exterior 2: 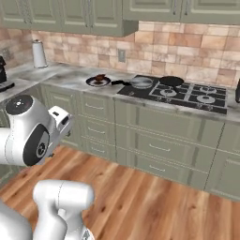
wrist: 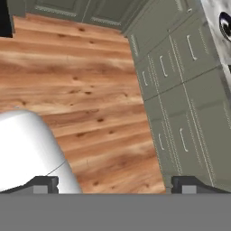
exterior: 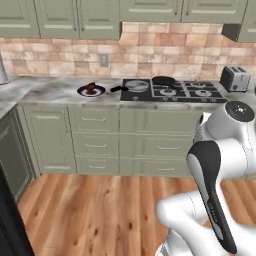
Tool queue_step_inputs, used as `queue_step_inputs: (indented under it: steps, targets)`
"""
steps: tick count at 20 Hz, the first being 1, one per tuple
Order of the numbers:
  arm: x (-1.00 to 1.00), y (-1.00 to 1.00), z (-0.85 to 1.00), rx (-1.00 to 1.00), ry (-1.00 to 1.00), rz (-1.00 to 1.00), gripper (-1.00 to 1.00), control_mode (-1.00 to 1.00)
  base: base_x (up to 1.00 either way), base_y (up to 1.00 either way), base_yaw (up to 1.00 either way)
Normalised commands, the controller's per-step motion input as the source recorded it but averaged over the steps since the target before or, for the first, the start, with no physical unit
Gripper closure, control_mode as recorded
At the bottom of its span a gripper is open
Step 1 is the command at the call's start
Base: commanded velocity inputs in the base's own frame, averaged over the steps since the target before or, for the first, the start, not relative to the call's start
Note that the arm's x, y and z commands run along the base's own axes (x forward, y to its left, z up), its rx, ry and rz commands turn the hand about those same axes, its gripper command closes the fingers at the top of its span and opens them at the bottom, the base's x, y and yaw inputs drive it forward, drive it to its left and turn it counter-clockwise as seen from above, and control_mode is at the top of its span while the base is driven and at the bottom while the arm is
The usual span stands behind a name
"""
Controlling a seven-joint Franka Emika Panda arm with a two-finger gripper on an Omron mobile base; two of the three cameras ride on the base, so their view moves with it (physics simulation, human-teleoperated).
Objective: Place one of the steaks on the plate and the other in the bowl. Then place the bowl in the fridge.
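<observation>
A dark reddish-brown steak (exterior: pixel 91 87) lies on the navy-rimmed plate (exterior: pixel 98 93) on the marble counter, left of the stove. The right base view also shows this steak (exterior 2: pixel 99 78) on the plate (exterior 2: pixel 104 83). My gripper (wrist: pixel 115 185) is open, its two dark fingertips (wrist: pixel 43 184) far apart with nothing between them. It hangs over the wooden floor in front of the lower cabinets, well away from the counter. A rim of the plate (wrist: pixel 224 25) peeks in at the hand view's top right. The bowl is out of view. A black slab (exterior: pixel 9 225) at the lower left may be the fridge.
On the stove (exterior: pixel 200 93) sit a silver frying pan (exterior: pixel 136 86) and a black pan (exterior: pixel 163 80). A toaster (exterior: pixel 235 78) stands at the counter's right end. A paper towel roll (exterior 2: pixel 39 54) stands at the far left. Wooden floor (exterior: pixel 100 210) lies open before the cabinets.
</observation>
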Motion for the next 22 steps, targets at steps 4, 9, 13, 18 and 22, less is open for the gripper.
queue_step_inputs:
  steps: [4, 9, 13, 18, 22]
  targets:
    - [0.00, 0.00, 0.00, 0.00, 0.00, 0.00, -1.00, 1.00, 0.49, -0.59, -0.14]
    - [0.00, 0.00, 0.00, 0.00, 0.00, 0.00, -1.00, 1.00, 0.37, -0.71, -0.18]
    - [0.00, 0.00, 0.00, 0.00, 0.00, 0.00, -1.00, 1.00, 0.35, -0.71, -0.20]
    - [0.00, 0.00, 0.00, 0.00, 0.00, 0.00, -1.00, 1.00, 0.42, -0.67, -0.19]
    - [0.00, 0.00, 0.00, 0.00, 0.00, 0.00, -1.00, 1.00, 0.47, -0.58, -0.16]
